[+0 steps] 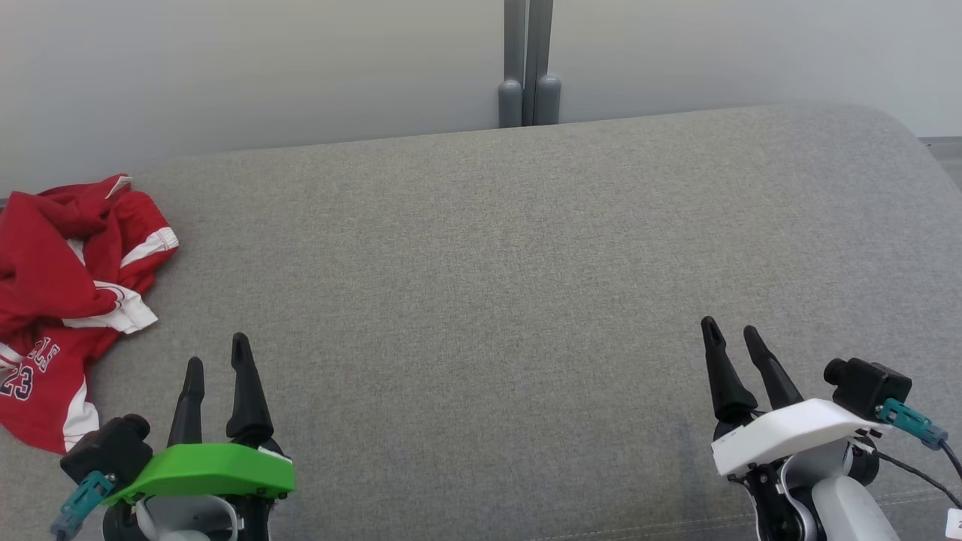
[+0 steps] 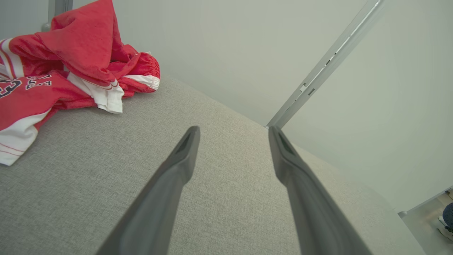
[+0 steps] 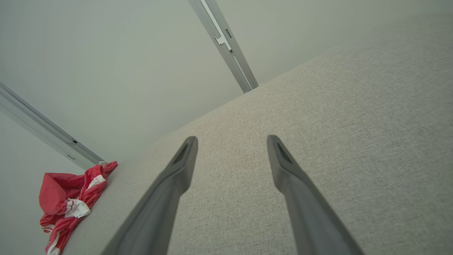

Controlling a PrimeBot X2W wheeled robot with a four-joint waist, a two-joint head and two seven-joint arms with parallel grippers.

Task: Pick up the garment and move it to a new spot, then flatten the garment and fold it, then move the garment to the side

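Note:
A crumpled red garment [image 1: 64,300] with white stripes and dark lettering lies bunched at the far left of the grey fabric surface [image 1: 488,285]. My left gripper [image 1: 218,361], under its green cover, stands open at the lower left, just right of the garment and apart from it. In the left wrist view the garment [image 2: 67,63] fills the upper left, beyond the open left gripper [image 2: 233,131]. At the lower right my right gripper [image 1: 727,330] hangs open and empty, far from the cloth. From the right wrist, the garment [image 3: 70,202] looks small at the lower left, past the right gripper [image 3: 231,140].
A pale wall [image 1: 225,68] runs behind the surface, with a grey metal post [image 1: 528,60] at its middle. The surface's far edge curves down at the right [image 1: 917,143]. A cable [image 1: 913,469] trails from the right wrist.

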